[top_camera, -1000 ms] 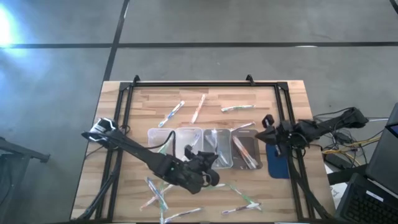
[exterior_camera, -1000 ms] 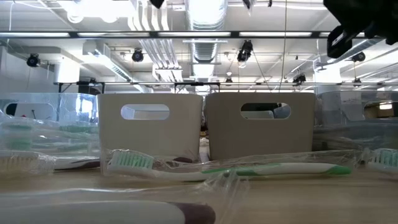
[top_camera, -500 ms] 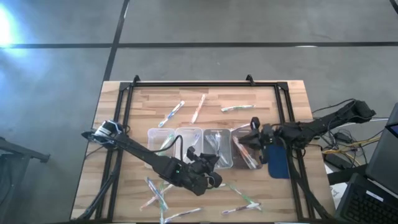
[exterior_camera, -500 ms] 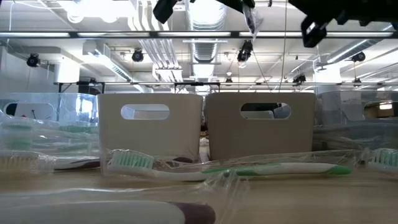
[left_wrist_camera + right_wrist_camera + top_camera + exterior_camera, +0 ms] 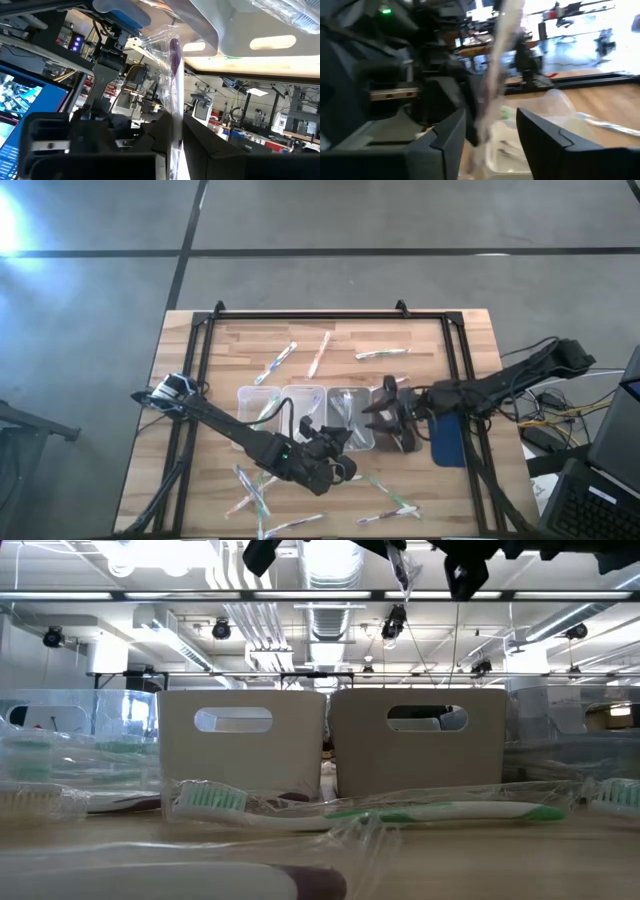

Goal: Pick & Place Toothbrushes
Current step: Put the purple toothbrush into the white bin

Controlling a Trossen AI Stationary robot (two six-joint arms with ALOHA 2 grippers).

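High view: wooden tabletop (image 5: 300, 350) with a row of four clear trays (image 5: 325, 416) at its middle. Left gripper (image 5: 335, 448) just at the near edge of the tray row, fingers clenched on a wrapped toothbrush. Right gripper (image 5: 380, 412) over the rightmost tray, reaching in from the side of the blue pad (image 5: 446, 438). Loose toothbrushes (image 5: 320, 353) scattered beyond the tray row and others on its near side.

Low view: green-bristled toothbrush (image 5: 360, 808) in wrapping, lying flat in front of two beige bins (image 5: 330, 740); dark arm parts above the bins, at the upper edge.

Left wrist view: purple-accented toothbrush (image 5: 174, 75) in clear wrap, upright, pinched between the dark fingers (image 5: 165, 135).

Right wrist view: fingers (image 5: 540, 137) spread apart, a pale wrapped toothbrush (image 5: 496, 65) standing in the gap between them above a clear tray (image 5: 530, 130); contact with either finger cannot be told.
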